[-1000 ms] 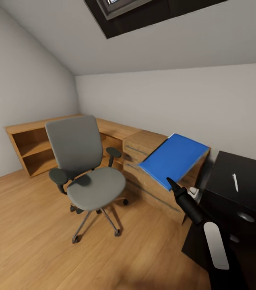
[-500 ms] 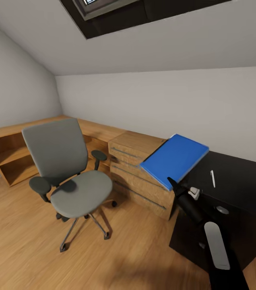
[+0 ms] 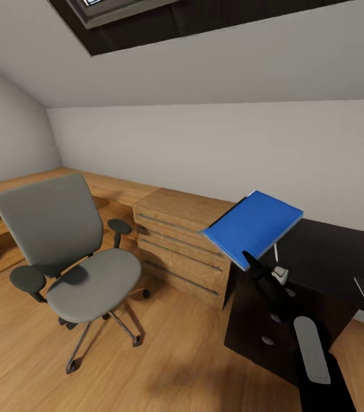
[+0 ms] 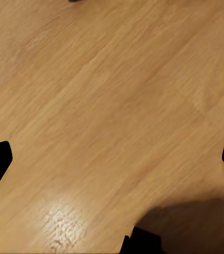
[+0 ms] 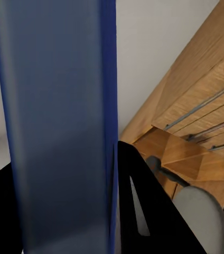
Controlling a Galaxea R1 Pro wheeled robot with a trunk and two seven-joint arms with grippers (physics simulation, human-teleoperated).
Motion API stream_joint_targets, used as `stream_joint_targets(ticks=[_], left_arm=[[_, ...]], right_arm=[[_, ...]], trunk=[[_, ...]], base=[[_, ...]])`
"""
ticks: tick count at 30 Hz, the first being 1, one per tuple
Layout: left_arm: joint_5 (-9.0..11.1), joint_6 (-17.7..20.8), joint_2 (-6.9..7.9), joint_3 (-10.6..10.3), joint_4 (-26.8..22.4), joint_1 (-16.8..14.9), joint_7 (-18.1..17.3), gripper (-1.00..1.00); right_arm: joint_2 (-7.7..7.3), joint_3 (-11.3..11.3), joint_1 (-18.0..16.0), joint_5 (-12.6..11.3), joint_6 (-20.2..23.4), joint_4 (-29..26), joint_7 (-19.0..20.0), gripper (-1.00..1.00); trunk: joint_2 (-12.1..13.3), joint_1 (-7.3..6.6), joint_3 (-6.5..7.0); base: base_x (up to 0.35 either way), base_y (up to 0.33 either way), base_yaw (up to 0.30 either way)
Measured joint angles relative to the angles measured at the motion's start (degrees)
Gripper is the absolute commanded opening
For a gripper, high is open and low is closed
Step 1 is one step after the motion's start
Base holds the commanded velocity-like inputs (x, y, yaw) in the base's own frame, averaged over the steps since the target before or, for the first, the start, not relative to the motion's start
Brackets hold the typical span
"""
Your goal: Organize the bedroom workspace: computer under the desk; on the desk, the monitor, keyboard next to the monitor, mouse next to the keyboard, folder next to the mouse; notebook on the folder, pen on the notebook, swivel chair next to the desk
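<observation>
Camera swung right, folder (image 3: 253,228) held aloft, chair (image 3: 67,252) apart

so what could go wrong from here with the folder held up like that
1. The right end effector grips the folder only at one edge, with most of it sticking out tilted in the air; it may slip or swing while the robot turns.
2. The raised folder hangs close to the wooden drawer chest and could clip it.
3. The folder hides part of the black surface behind it, so judging where to set it down may be harder.
</observation>
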Motion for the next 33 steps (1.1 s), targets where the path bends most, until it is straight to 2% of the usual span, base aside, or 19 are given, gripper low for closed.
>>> stream_joint_targets(ticks=[5, 7, 11, 14, 33], left_arm=[[-0.04, -3.55, -0.07, 0.04, 1.29, 0.00, -0.03, 1.00], [-0.05, -4.21, -0.03, 0.03, 1.53, 0.00, -0.03, 1.00], [-0.08, -4.37, -0.04, 0.03, 1.63, 0.00, -0.03, 1.00], [-0.18, -4.41, -0.09, 0.03, 2.09, 0.00, -0.12, 1.00], [-0.21, -4.49, -0.10, 0.00, 2.18, 0.00, -0.13, 1.00]], right_arm=[[-0.02, -2.13, 0.00, -0.10, -0.01, 0.11, -0.04, -1.00], [0.00, -5.35, 0.00, -0.30, -0.03, 0.19, -0.08, -1.00], [-0.08, -9.17, 0.01, -1.32, -0.07, 0.88, -0.55, -1.00], [-0.15, -9.86, -0.01, -1.59, -0.13, 1.05, -1.02, -1.00], [-0.20, -10.29, -0.04, -1.62, -1.09, 1.69, -1.68, -1.00]], trunk=[[0.82, -0.45, 0.23], [0.82, -0.45, 0.17], [0.82, -0.45, 0.07], [0.82, -0.45, -0.01], [0.82, -0.45, -0.23]], base=[[0.000, 0.000, -0.240], [0.000, 0.000, -0.240], [0.000, 0.000, -0.241], [0.000, 0.000, -0.241], [0.000, 0.000, -0.272]])
